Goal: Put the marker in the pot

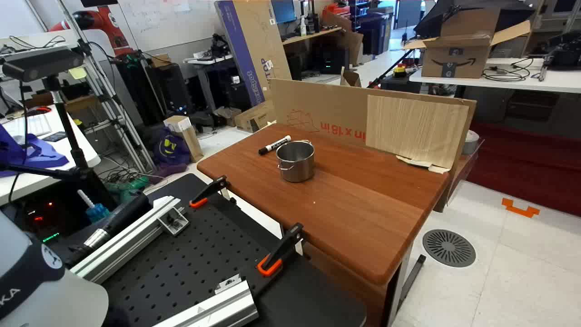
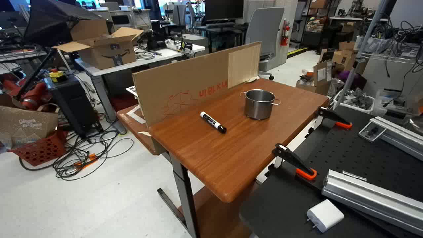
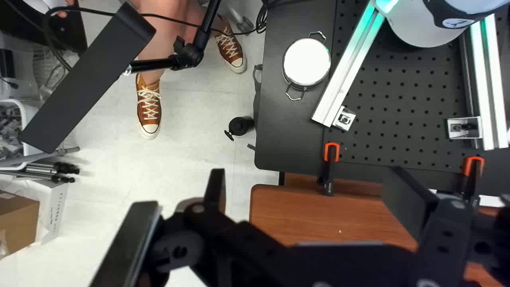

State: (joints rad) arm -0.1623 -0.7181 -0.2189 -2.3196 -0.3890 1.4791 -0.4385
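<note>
Jaws stand wide apart and bare on your gripper (image 3: 283, 195); the marker (image 2: 213, 122) lies on the table (image 2: 231, 162) near the pot (image 2: 257, 108). Expect the marker to be light, stiff, likely to roll; pinch its middle crosswise.

Room above the pot (image 2: 258, 107) is free; upright cardboard (image 2: 193, 80) bars one side.

Arm (image 1: 75, 290): we see pale grey
Band (image 1: 27, 272): dark, lettered KA, round badge (image 1: 51, 256)
Fingers (image 3: 406, 207): ours, black, round screws (image 3: 457, 204)
</note>
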